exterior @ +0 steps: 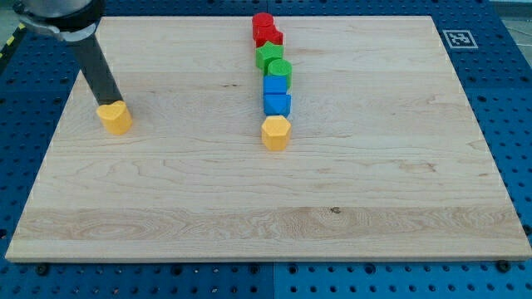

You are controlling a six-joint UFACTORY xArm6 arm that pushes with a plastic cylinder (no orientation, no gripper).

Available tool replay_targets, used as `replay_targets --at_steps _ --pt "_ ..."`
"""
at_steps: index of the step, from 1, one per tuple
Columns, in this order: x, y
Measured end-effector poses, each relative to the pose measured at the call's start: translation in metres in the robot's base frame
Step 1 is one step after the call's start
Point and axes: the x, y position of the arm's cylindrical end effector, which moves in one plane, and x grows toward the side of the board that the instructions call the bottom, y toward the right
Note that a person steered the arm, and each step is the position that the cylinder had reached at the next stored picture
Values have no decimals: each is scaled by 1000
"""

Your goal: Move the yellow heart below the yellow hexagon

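The yellow heart (115, 117) lies on the wooden board at the view's left. The yellow hexagon (276, 132) lies near the middle, at the bottom end of a column of blocks. My tip (108, 103) touches the top edge of the yellow heart, the dark rod rising to the view's upper left. The heart sits far to the left of the hexagon, at about the same height in the view.
Above the hexagon runs a column: two blue blocks (277, 94), two green blocks (273, 62) and two red blocks (266, 30). A black-and-white marker tag (456, 38) sits off the board's top right corner. The board (374, 199) lies on a blue pegboard.
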Motion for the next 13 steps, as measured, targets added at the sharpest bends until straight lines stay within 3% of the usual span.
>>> replay_targets --at_steps 5,11,13 --pt "117 26" --pt "116 202" --pt "120 228"
